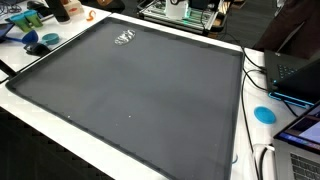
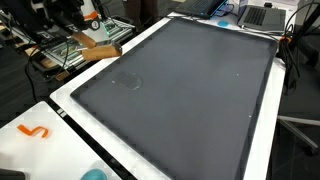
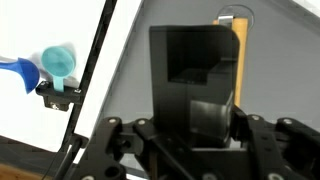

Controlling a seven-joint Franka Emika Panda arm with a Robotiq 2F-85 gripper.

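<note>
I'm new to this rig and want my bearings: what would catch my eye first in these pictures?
The big dark grey mat covers most of the white table in both exterior views, with a small clear thing lying on it near one edge. In the wrist view a black boxy thing fills the middle just above the tool, and a teal cup sits at the left beside the mat's rim.

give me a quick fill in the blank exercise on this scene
The large mat covering the table is dark ____. In an exterior view, the hook-shaped piece on the white table edge is ____. In an exterior view, the round disc beside the mat is ____. In the wrist view, the boxy object in the middle is ____.
Missing words: gray; orange; blue; black.
</note>
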